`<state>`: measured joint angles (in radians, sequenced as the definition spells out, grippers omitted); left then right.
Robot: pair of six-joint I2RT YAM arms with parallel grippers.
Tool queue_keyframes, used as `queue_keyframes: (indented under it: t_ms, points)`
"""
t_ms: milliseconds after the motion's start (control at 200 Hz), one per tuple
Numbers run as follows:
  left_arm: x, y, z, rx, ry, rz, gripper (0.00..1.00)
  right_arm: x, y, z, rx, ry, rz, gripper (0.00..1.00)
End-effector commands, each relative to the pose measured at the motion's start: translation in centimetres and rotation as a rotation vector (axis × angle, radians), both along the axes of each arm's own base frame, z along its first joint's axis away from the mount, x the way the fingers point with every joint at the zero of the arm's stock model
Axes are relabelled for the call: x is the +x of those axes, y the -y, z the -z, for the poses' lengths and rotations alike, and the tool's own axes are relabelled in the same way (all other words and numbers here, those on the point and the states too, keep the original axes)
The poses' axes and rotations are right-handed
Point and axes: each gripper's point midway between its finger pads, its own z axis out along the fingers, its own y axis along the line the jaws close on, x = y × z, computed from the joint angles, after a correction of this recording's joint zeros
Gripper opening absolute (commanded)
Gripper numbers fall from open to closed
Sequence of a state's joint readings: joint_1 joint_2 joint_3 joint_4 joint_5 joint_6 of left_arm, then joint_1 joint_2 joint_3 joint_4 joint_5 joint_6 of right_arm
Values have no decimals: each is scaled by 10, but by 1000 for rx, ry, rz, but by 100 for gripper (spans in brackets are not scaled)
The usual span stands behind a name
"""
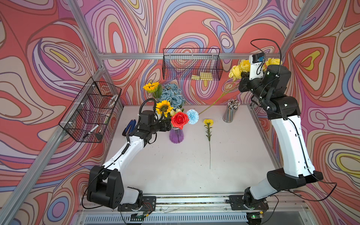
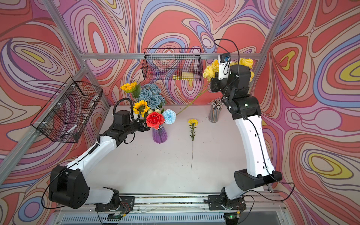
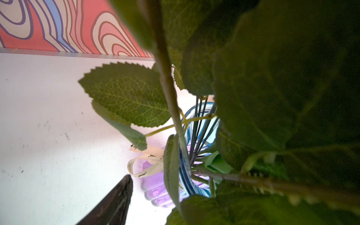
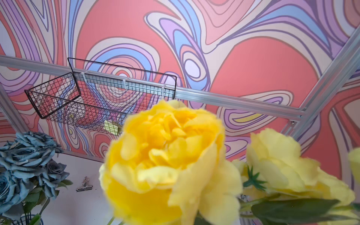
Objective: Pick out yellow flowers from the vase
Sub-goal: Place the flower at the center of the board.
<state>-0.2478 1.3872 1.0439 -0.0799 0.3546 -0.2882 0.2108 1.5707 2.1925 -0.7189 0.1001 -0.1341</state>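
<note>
The low sunflower point(image 1: 164, 107) stands in the vase point(image 1: 176, 136) just over its mouth. The tall sunflower point(image 1: 151, 87) rises behind it, toward the back wall. Sharing the vase are a red rose point(image 1: 179, 119), a blue carnation point(image 1: 192, 116), pale buds point(image 1: 172, 112) and a bunch of blue roses point(image 1: 173, 95).

The rose spray point(image 1: 235, 71) is up in the air, well away from the vase on the right arm's side. The right hand point(image 1: 242, 78) is closed tight on its stem just under the blooms, which fill the foreground of the right wrist view. The stem slants down toward the vase and its lower end reaches the blue carnation's edge. Whether it is clear of the vase's mouth cannot be told.

The yellow carnation point(image 1: 208, 122) lies flat on the counter point(image 1: 175, 171) near the vase on that same side, not touching it. Its bloom points to the back wall.

The left hand point(image 1: 167, 125) is at the vase's neck, its tips hidden behind the red rose in both top views. The left wrist view shows one finger point(image 3: 115, 204) just beside the vase, and leaves cover the other. How wide the hand stands, and whether it grips anything, cannot be told.

A pencil cup point(image 1: 230, 114) stands beyond the yellow carnation from the vase.
</note>
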Motion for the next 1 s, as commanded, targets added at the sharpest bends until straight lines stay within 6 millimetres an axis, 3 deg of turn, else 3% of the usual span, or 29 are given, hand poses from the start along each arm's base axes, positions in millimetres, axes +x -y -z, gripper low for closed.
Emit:
queue_keyframes:
  t_ms: [0, 90, 175, 536, 736, 911, 991]
  points:
    - [-3, -3, -15, 8, 37, 0, 80, -9, 13, -16, -40, 31, 49, 0]
    - [-3, -3, -16, 8, 39, -2, 80, -14, 17, -25, -69, 46, 66, 0]
    - [-3, -3, -16, 8, 39, -3, 81, -15, 18, -13, -87, 7, 66, 0]
    - [-3, -3, -14, 9, 33, -3, 81, -21, -12, 119, 20, -337, -82, 0]
    - [-1, 0, -11, -3, 24, 5, 81, -17, -48, 189, 59, -488, -270, 0]
    - [-2, 0, -11, -3, 25, 6, 80, -13, -62, 230, 78, -569, -315, 0]
    - [-2, -1, -12, -1, 29, 3, 81, -15, -79, 240, 25, -580, -358, 0]
